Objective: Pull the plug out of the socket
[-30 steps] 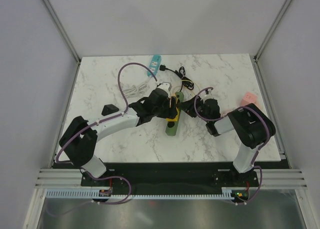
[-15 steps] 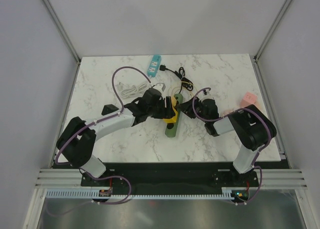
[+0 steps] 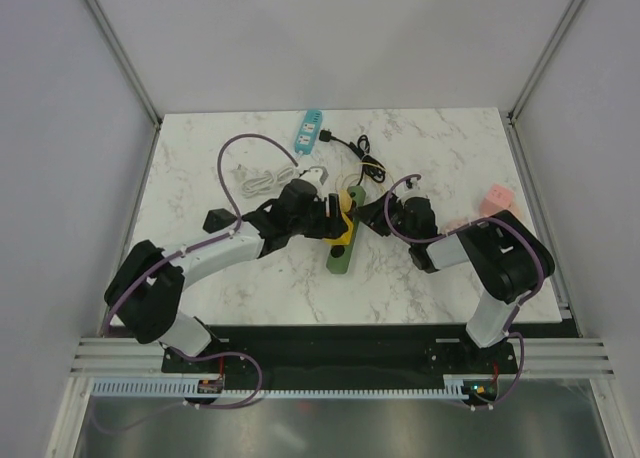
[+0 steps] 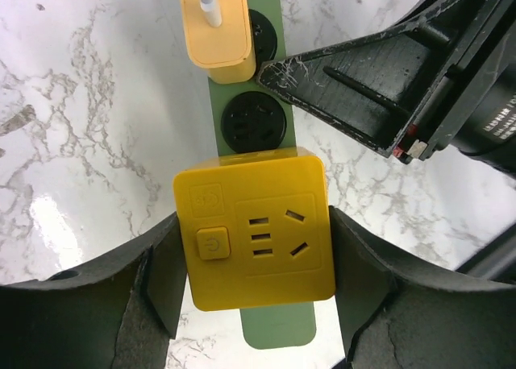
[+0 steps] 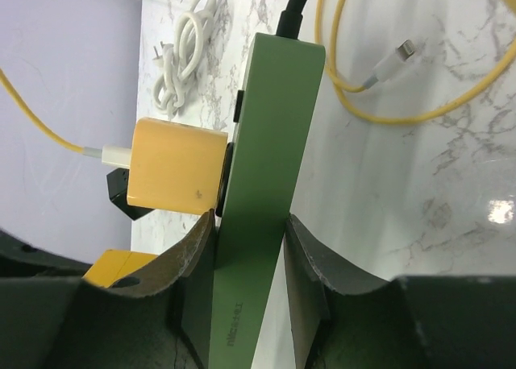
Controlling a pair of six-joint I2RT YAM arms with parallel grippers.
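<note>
A green power strip (image 3: 338,258) lies at the table's middle. A square yellow adapter plug (image 4: 254,228) with a button and socket holes sits over its middle. My left gripper (image 4: 256,276) is shut on this plug's two sides. Whether its pins are still seated is hidden. A paler yellow charger (image 4: 216,26) is plugged in farther along the strip and also shows in the right wrist view (image 5: 173,172). My right gripper (image 5: 248,304) is shut on the strip (image 5: 266,184), pinching its top and bottom faces. In the top view the two grippers (image 3: 330,223) (image 3: 375,216) meet at the strip.
A teal power strip (image 3: 310,128) and a black cable (image 3: 365,153) lie at the back. A coiled white cable (image 3: 255,181) lies at back left, a small black block (image 3: 218,219) at left, and a pink object (image 3: 493,198) at right. A yellow cable (image 5: 387,103) loops beside the green strip.
My left wrist has drawn back to the left with the plug in its grip. The strip's near end has swung slightly left. The right arm has barely moved.
</note>
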